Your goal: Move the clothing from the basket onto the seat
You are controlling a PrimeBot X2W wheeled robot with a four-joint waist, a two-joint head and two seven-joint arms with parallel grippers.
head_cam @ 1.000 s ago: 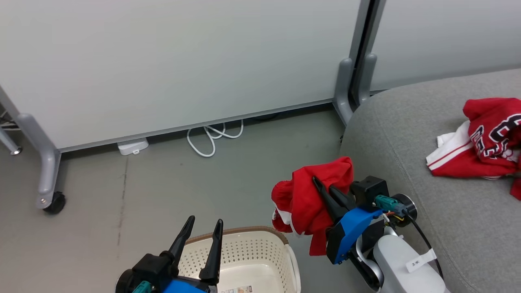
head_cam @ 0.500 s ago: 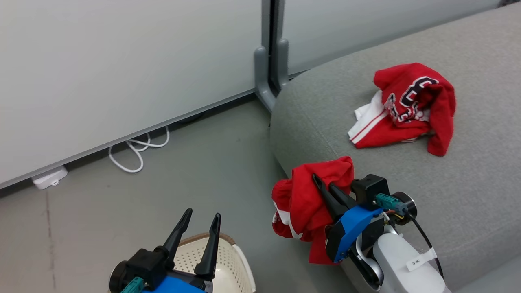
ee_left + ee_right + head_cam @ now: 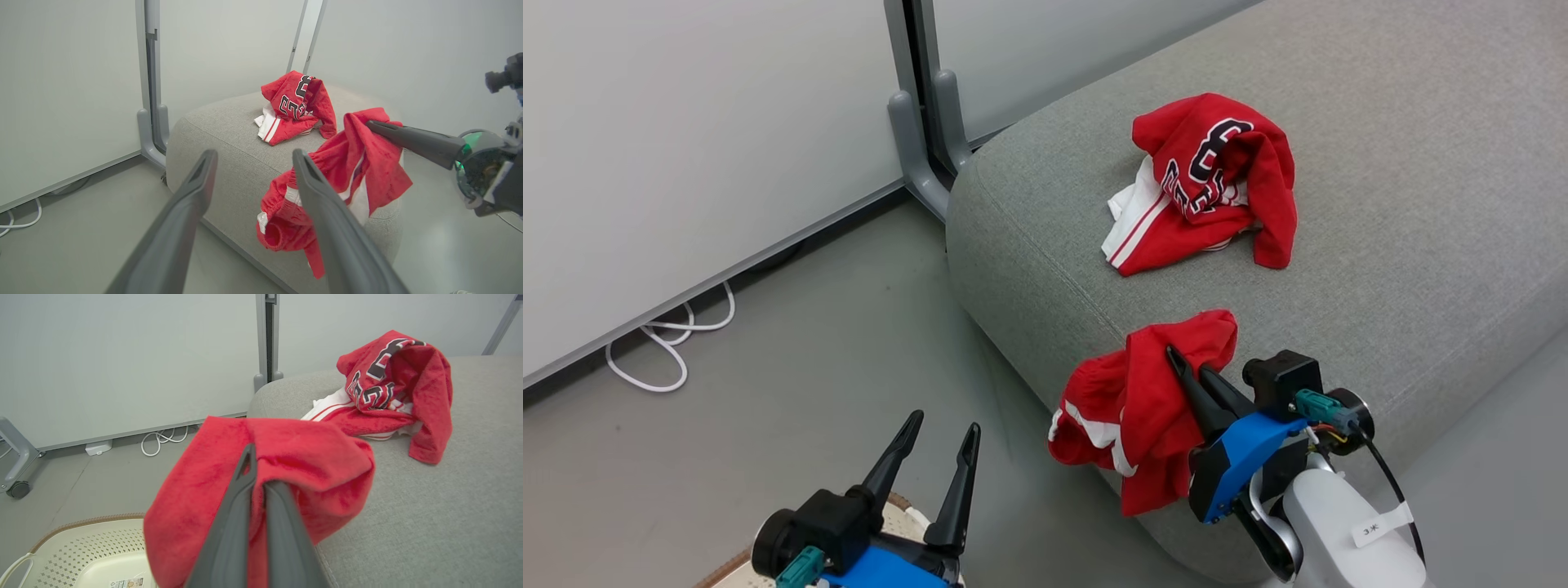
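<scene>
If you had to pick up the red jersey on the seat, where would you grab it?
Probably the raised hump of the jersey, from straight above: it stands up off the flat seat, giving the jaws a fold to pinch.

Red lettered fabric jersey [image 3: 1209, 180] lies on the large light grey upholstered seat [image 3: 1380, 245]. Second red soft garment [image 3: 1143, 408] hangs over the seat's near-left edge, pinched in the right hand [image 3: 1188, 362]. Cream perforated plastic basket [image 3: 81, 545] sits on the floor left of the seat, below the left hand [image 3: 945, 421].
</scene>
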